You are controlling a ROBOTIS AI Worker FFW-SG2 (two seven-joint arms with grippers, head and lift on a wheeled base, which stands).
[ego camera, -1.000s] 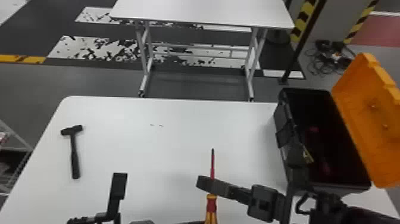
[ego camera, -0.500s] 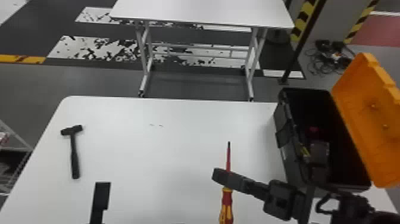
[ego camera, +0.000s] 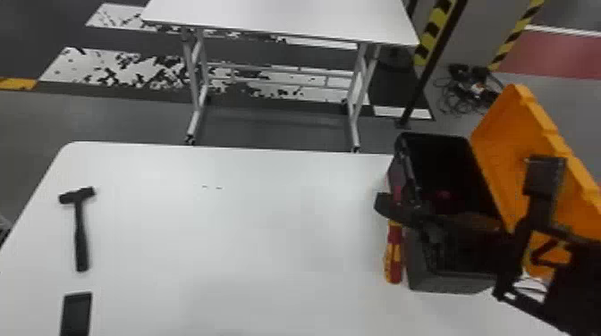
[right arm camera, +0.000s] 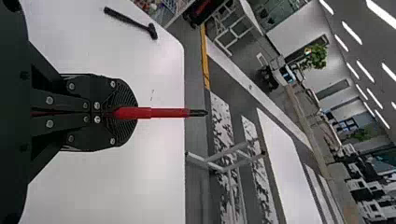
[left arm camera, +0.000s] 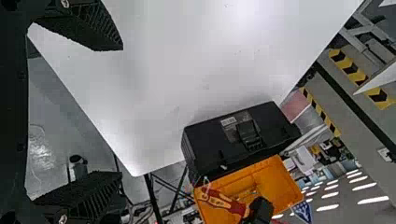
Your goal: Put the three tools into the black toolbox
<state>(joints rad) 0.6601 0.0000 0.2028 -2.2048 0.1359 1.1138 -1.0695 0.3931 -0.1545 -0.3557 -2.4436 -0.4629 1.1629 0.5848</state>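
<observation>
In the head view my right gripper (ego camera: 388,206) is at the near left side of the black toolbox (ego camera: 451,283), shut on a red-and-yellow screwdriver (ego camera: 393,259), handle hanging below the fingers. In the right wrist view the right gripper (right arm camera: 133,112) pinches it, the red shaft (right arm camera: 163,113) pointing outward. A black hammer (ego camera: 80,237) lies on the table's left. My left gripper (ego camera: 77,312) is at the bottom left, nearer than the hammer; in the left wrist view the left gripper (left arm camera: 120,111) is open and holds nothing. Something reddish (ego camera: 442,194) shows inside the toolbox.
The orange lid (ego camera: 505,134) stands open on the toolbox's right, partly behind the right arm. The white table (ego camera: 232,250) carries the hammer and toolbox. A second white table (ego camera: 277,18) stands beyond, with cables (ego camera: 474,89) on the floor.
My right gripper has carried the screwdriver rightward from the table's near middle to the toolbox's left side. The left gripper has shifted slightly left. The hammer has stayed put.
</observation>
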